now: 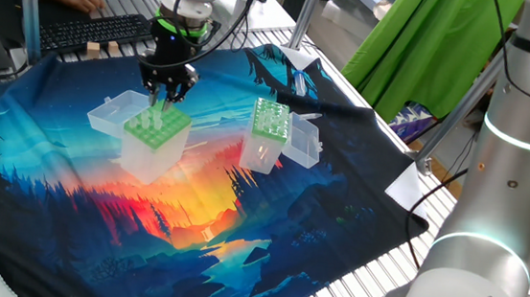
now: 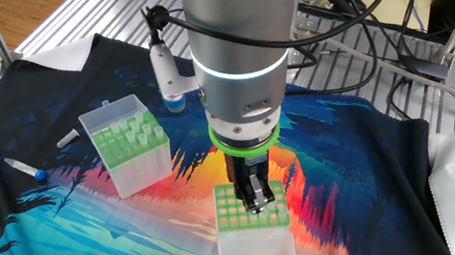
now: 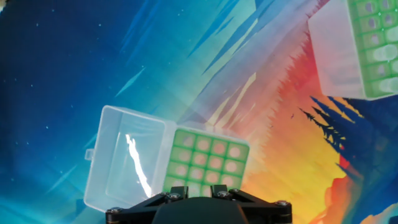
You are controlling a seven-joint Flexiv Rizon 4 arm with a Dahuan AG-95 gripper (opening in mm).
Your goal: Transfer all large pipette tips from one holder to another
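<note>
Claw (image 1: 166, 97) hangs pointing straight down over the wide-hole box (image 1: 155, 141), fingertips just above its light-green top plate. In the other fixed view the claw (image 2: 256, 199) sits over the middle of that box (image 2: 233, 217), toward the plate's far edge. Fingers look fairly close together w/ a narrow gap, but I can't tell if they're pinching anything or just part spread. In one fixed view a couple of pale slender shapes stand under the fingertips down to the plate. They could be tips, too blurry to call, and I can't tell if one is held.

Hand view: the black housing at the bottom edge, both fingertips visible w/ a gap between them. The wide-hole box (image 3: 208, 158) is right below, w/ a grid of big holes. Most look empty from here. Its clear lid (image 3: 124, 155) is flipped open flat on the cloth, also seen beside the box (image 1: 109, 116).

Large pipette tips (image 2: 138, 133) stand upright in rows in the narrower box (image 2: 137, 168), whitish tops poking above its green plate, lid open and lying beside the box. That box (image 1: 265, 147) is well apart from the wide-hole one, w/ its lid (image 1: 304, 144) lying beside it. In the hand view it's at the top right corner (image 3: 339, 62), holes filled w/ pale tops (image 3: 373, 37).

Both boxes sit upright on the printed sunset cloth (image 1: 48, 207). A small blue-capped tube (image 2: 26, 170) lies on the cloth near the narrower box. Keyboard (image 1: 93, 30) is at the table's far edge.
</note>
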